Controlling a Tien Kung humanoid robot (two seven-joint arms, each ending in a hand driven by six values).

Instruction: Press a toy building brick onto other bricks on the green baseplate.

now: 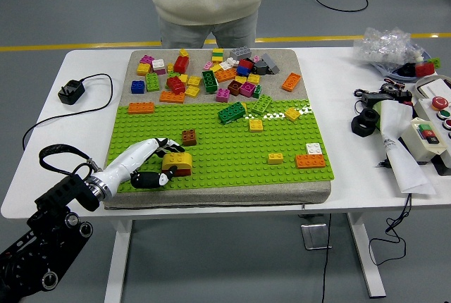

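Observation:
The green baseplate covers the near half of a grey mat. Near its front left, a rounded yellow brick sits on a red brick, of which only a sliver shows. My left hand reaches in from the lower left and is shut on the yellow brick's left end, fingers over its top and thumb low at the front. A brown brick stands just behind. No right hand shows.
Several loose bricks lie piled on the grey mat behind the plate. Orange, yellow and green bricks dot the plate. A person stands at the far side, hands unseen. A charger lies left; tools lie right.

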